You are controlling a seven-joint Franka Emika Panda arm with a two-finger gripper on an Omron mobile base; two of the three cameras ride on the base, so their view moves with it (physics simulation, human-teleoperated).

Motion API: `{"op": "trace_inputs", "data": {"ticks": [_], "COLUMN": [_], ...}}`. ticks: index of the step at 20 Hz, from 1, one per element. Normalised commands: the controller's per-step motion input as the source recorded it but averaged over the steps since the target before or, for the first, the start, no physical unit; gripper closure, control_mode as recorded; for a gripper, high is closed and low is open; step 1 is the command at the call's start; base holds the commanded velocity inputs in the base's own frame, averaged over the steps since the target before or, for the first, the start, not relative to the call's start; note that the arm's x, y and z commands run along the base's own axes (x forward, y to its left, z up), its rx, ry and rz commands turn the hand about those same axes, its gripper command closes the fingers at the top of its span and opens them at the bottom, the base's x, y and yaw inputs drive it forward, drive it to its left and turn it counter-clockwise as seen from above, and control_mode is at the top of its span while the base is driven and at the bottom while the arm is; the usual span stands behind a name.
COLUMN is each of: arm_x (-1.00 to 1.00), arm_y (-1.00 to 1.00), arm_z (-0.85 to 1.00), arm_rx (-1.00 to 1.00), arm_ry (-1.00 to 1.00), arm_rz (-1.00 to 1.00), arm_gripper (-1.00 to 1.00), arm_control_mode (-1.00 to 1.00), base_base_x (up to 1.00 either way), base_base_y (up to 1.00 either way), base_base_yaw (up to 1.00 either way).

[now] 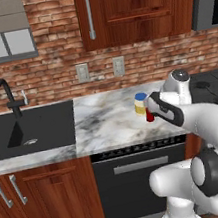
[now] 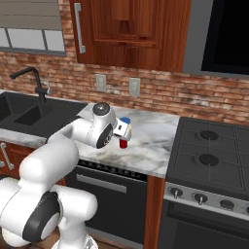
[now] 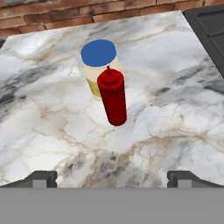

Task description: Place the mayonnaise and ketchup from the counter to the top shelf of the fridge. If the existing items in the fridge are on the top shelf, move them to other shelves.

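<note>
Here we see our claw (image 3: pixel 112 177) spread wide and empty above the table (image 3: pixel 175 131), with the ketchup bottle (image 3: pixel 113 97) just before the mayonnaise jar (image 3: pixel 97 65).

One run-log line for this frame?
phase: approach | gripper: open, above counter | ketchup and mayonnaise: upright on counter, unheld

A home kitchen: ahead of the jaws runs a white grey-veined marble tabletop (image 1: pixel 109 126) backed by a red brick wall (image 1: pixel 57 64). Left of them sits a black sink (image 1: pixel 31 130) with a black tap (image 1: pixel 7 96); right, a black gas hob (image 2: pixel 211 155); above, dark reddish wood cabinets (image 1: pixel 134 7).
</note>
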Motion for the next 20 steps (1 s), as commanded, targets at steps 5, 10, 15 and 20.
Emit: {"op": "trace_inputs", "data": {"ticks": [5,10,15,20], "arm_x": [0.37,0.32,0.23,0.17], "arm_y": [0.0,-0.03,-0.06,-0.07], "arm_z": [-0.17,-0.15,-0.08,-0.1], "arm_rx": [0.0,0.0,0.0,0.0], "arm_ry": [0.0,0.0,0.0,0.0], "arm_rz": [0.0,0.0,0.0,0.0], "arm_gripper": [-1.0,-1.0,-1.0,-1.0], "arm_control_mode": [-1.0,-1.0,-1.0,-1.0], "base_base_x": [0.0,0.0,0.0,0.0], "base_base_y": [0.0,0.0,0.0,0.0], "base_base_yaw": [0.0,0.0,0.0,0.0]}}
